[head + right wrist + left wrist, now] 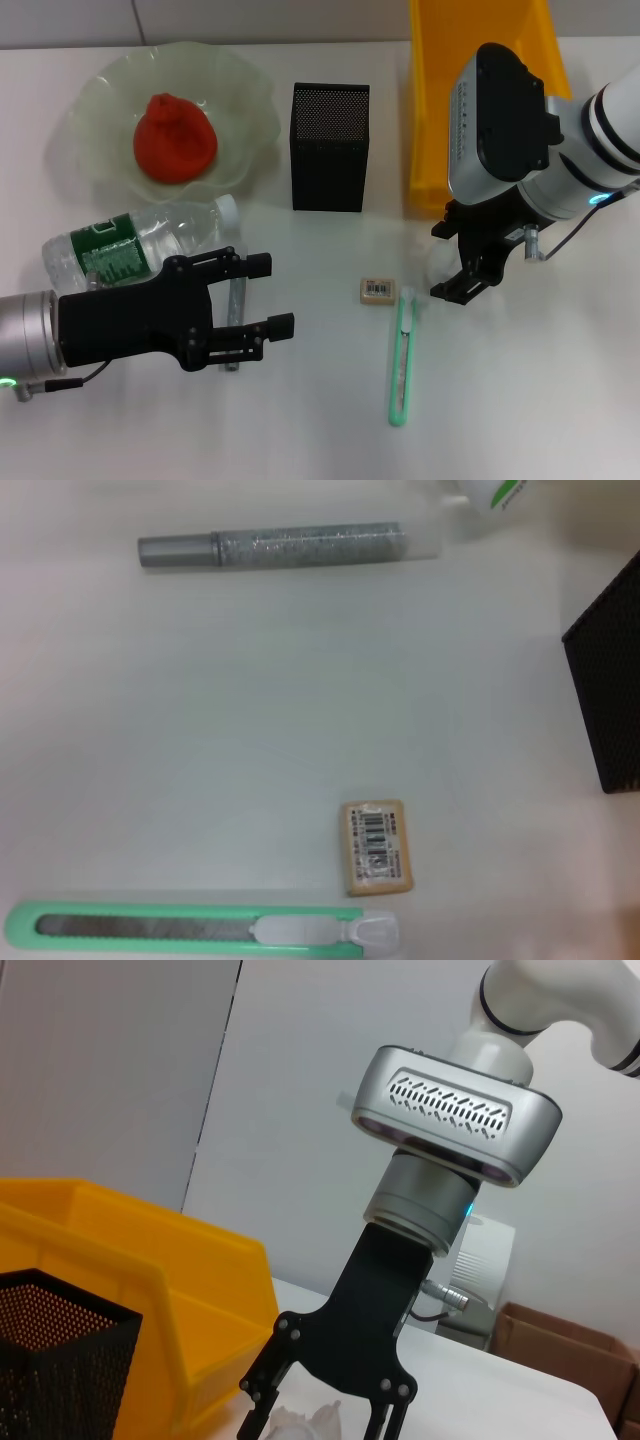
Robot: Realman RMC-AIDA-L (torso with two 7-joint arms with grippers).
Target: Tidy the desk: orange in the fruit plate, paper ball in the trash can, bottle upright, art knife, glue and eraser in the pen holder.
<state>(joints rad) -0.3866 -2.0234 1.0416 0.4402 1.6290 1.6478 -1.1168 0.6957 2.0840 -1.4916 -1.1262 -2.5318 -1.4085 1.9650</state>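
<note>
Orange [175,137] already sat in the fruit plate [245,100], so that part of the tidying looked finished. The bottle [135,248] lay on its side on the worktop [520,400], just behind the left gripper [250,296], not yet stood upright. That gripper's jaws stood wide open and held nothing; the glue [235,315], a slim silver stick, lay between and partly under them on the worktop.

The right gripper [478,268] hung near the yellow trash can [480,40], jaws pointing down. The left wrist view showed something white and crumpled at its tips, probably the paper ball [310,1425], but whether the jaws were closed on it I could not tell.

The eraser [379,290] lay between the two grippers, nearer the right one, with the green art knife [401,360] just beside it, its white end almost touching. The black mesh pen holder [330,146] stood beyond them, well apart from both sets of jaws; its inside was not visible.

By my judgement, one item was done, the paper ball was perhaps in hand, and the bottle, glue, eraser and art knife all remained.
</note>
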